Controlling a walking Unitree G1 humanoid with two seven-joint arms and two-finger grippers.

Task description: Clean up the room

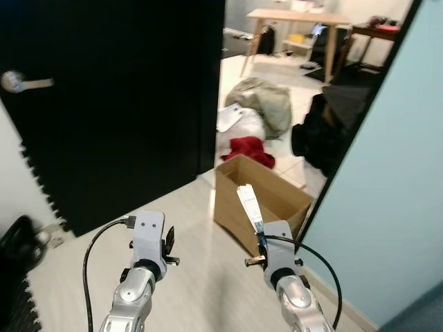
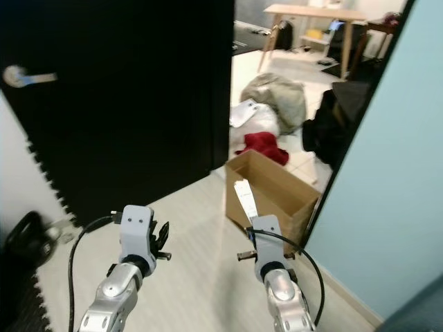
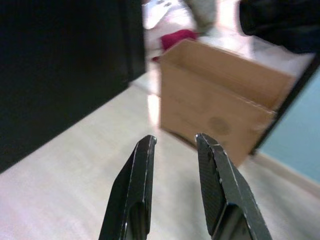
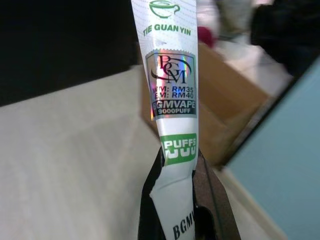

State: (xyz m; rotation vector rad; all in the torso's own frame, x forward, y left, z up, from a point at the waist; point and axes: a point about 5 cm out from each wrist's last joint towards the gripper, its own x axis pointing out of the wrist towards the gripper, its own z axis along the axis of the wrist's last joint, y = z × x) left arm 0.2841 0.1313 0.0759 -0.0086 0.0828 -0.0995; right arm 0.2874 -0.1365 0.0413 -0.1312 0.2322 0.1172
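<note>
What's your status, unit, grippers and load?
Right gripper shut on white wrapper, short of the cardboard box. Left gripper open, empty. Red cloth and bags on the floor beyond the box.

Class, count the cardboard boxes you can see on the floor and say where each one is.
1. The open cardboard box stands on the pale floor by the doorway, ahead of the right gripper. More could be hidden behind the black door.
</note>
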